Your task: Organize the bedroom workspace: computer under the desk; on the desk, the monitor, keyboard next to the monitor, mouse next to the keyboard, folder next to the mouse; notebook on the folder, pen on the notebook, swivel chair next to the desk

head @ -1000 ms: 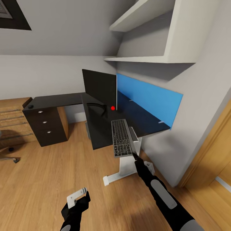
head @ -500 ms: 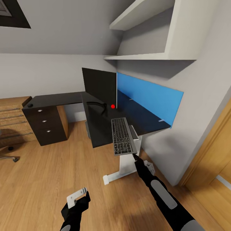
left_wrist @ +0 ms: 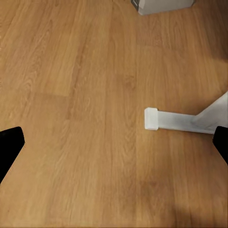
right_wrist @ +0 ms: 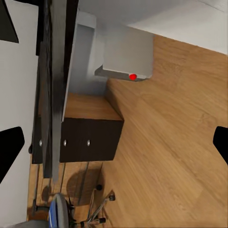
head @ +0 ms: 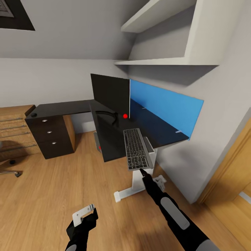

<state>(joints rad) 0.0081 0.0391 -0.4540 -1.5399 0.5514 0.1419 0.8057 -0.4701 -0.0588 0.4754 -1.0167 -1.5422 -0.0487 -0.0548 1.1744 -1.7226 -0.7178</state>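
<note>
Wood floor (head: 52,195) in a warm oak tone runs under a glossy black L-shaped bench (head: 115,139) set against grey walls and a sloped grey ceiling, with white shelves (head: 164,62) above and a blue panel (head: 164,104) along the wall behind the top. A black drawer unit (head: 50,137) with silver knobs carries the bench end at 9 o'clock, and a white pedestal leg (head: 134,184) stands near the middle.

The monitor (head: 109,92) stands on the bench, seen at an angle, a red dot at its lower corner. The keyboard (head: 136,149) lies just in front of it, long axis running from 12 to 6 o'clock, its near end overhanging the bench edge. No writing can be read on either.

The right gripper (head: 143,171) is at that near end of the keyboard; whether it clamps it I cannot tell. The left gripper (head: 83,213) hangs low over the floor with fingers spread wide, holding nothing. The computer (right_wrist: 128,57) stands on the floor beneath the bench, red light showing. Part of the chair (head: 8,167) base sits at 9 o'clock.
</note>
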